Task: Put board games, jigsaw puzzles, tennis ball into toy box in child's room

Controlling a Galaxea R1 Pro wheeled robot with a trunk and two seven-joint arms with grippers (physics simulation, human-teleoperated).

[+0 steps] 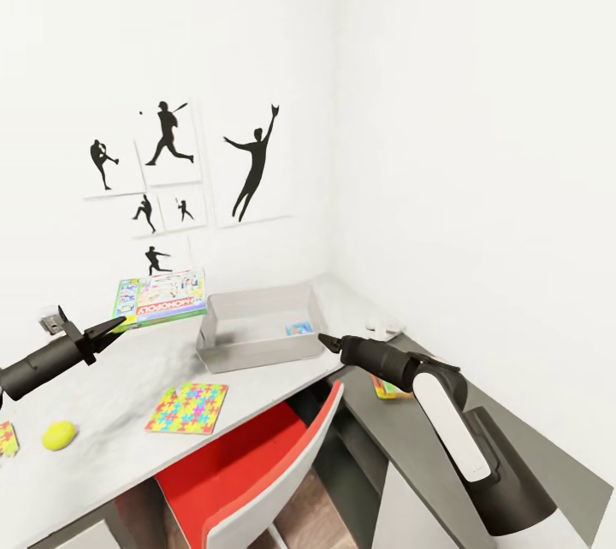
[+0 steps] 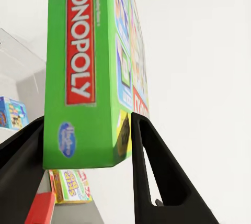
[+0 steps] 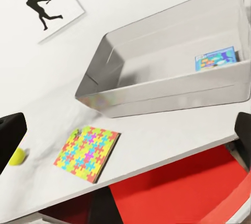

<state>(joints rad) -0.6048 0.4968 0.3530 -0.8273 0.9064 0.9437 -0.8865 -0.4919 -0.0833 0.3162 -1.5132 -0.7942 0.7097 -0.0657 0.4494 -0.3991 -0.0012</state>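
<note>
**Monopoly box heads for the bin**

Our left hand point(image 2: 86, 145) clamps the green board game point(image 1: 161, 299) above the worktop point(image 1: 257, 378); the toy box point(image 1: 257, 328) waits at its three o'clock. Our right hand point(image 1: 328, 341), released, hovers nearer the bin.

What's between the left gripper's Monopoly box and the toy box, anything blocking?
Nothing visible. The left gripper holds the Monopoly box beside the toy box; bare table top lies between. The bin is open-topped, holding only a blue game.
</note>
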